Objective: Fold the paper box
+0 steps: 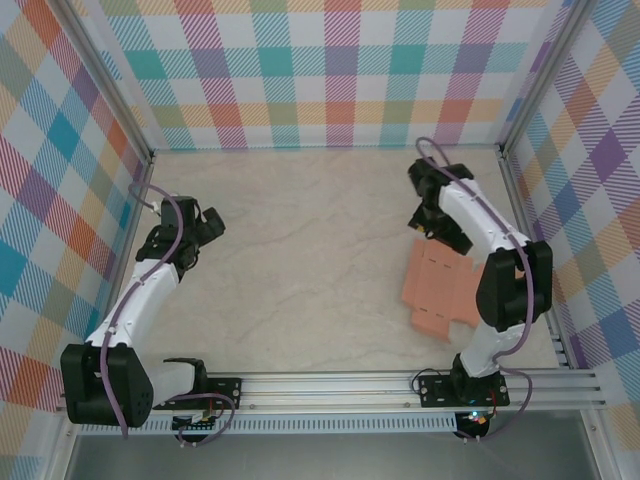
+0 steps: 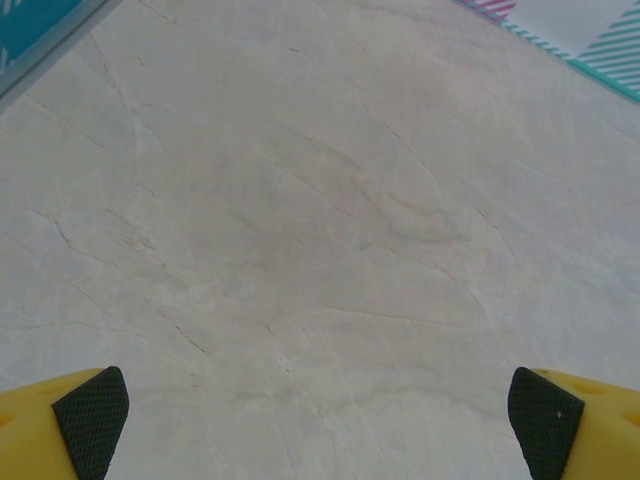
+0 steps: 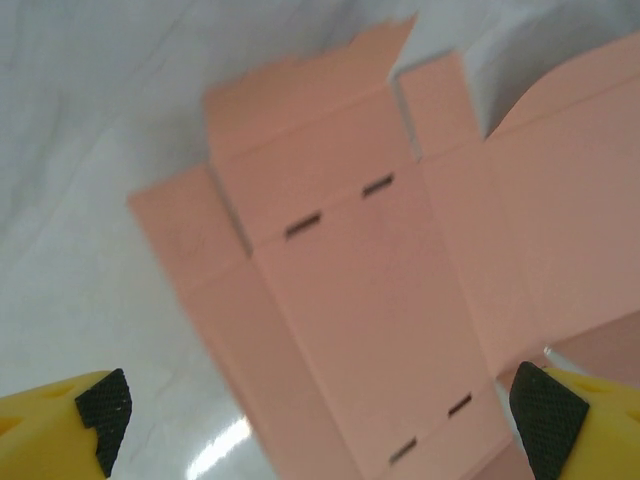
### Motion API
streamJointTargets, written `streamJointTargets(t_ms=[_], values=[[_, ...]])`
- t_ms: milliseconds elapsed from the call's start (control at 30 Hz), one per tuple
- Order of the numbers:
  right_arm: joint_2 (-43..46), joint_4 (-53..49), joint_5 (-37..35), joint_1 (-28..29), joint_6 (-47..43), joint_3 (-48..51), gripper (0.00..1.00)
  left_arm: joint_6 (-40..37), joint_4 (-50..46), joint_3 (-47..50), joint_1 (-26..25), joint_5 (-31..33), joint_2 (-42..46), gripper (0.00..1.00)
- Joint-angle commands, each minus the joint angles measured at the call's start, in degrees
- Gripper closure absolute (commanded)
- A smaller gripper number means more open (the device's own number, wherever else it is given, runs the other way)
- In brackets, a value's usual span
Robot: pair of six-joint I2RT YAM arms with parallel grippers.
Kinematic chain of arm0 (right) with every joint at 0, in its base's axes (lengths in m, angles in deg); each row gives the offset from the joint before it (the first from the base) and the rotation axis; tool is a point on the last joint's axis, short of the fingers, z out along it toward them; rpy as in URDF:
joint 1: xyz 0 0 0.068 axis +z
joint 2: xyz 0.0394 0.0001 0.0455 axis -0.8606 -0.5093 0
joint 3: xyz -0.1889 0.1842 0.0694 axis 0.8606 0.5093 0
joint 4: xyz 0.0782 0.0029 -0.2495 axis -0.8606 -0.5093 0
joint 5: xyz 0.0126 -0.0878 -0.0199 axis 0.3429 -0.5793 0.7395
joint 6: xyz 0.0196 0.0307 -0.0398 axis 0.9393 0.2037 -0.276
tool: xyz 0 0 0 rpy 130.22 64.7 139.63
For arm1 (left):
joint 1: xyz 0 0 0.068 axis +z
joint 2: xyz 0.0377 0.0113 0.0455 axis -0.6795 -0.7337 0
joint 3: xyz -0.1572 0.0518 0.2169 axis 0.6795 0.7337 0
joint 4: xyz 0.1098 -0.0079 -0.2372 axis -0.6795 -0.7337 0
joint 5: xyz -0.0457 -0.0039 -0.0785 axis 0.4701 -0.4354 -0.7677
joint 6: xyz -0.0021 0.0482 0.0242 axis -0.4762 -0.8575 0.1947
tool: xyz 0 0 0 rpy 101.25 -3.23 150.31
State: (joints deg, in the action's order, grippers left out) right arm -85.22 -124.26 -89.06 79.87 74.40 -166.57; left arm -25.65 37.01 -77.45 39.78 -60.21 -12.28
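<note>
- The box lies as a flat, unfolded salmon cut-out on the desk, at about 4 o'clock from the middle of the desk in the top view. Its near right edge is hidden under the elbow of the right arm.
- From the right wrist, the box shows a long middle panel with creases, side flaps and four short slots. No panel looks folded up, though the picture is blurred.
- The right jaws hang released over the 12 o'clock end of the cut-out, set wide, with both black pads clear of the card and nothing between them.
- The left jaws are also spread wide and empty. They sit over bare desk at about 9 o'clock, well apart from the box, at the end of the left arm.
- Step in hand, as I judge it: the approach to the first fold. No folding has been done yet.
- The next move calls for bringing the right jaws down onto one flap edge. Thin card lying flat gives little to pinch, so a pad likely has to slip under a flap or push it up along its crease.
- The left jaws would probably need to cross toward 3 o'clock to pin the middle panel, or the sheet may slide.
</note>
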Motion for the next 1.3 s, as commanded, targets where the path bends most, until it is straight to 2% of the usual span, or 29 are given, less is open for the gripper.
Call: streamJointTargets(t_ms=[0,233,433,633,667,867,1000,1067,1167,1267], values=[[-2.0,-3.4,3.3,3.2,3.9,-0.7,0.01,2.1,0.7,1.7,-0.6,-3.2,0.7,0.0],[-10.2,-4.2,7.2,5.0,3.6,-4.7,0.03,3.6,0.7,4.6,-2.1,-2.5,3.1,0.0],[-14.8,-3.7,1.8,4.7,3.0,-4.5,0.08,4.9,0.1,6.4,-2.7,-1.0,5.2,0.0],[-17.8,-2.2,3.9,4.7,5.9,-1.8,0.13,6.8,-0.9,6.2,-2.7,-1.1,5.0,0.0],[-18.0,-1.8,3.9,4.8,6.4,-1.0,0.16,6.9,-1.1,6.2,-2.8,-1.1,5.1,0.0],[-16.4,-1.7,2.3,4.8,7.7,0.7,0.66,7.9,-0.9,6.4,-2.8,-1.1,5.1,0.0],[-15.2,-2.4,3.2,4.8,7.4,-0.6,0.87,8.2,-0.8,5.9,-3.1,-1.1,4.5,0.0],[-14.6,-3.3,5.9,4.9,7.8,-2.3,0.92,7.8,-0.5,5.2,-3.3,-2.4,4.3,0.0],[-12.7,-2.6,13.6,4.8,10.9,-4.8,0.94,6.4,2.1,5.2,-4.1,-5.2,4.8,0.0],[-11.3,-1.1,22.0,4.7,16.1,-7.4,0.94,4.0,10.7,7.0,-5.9,-12.9,5.9,0.0]])
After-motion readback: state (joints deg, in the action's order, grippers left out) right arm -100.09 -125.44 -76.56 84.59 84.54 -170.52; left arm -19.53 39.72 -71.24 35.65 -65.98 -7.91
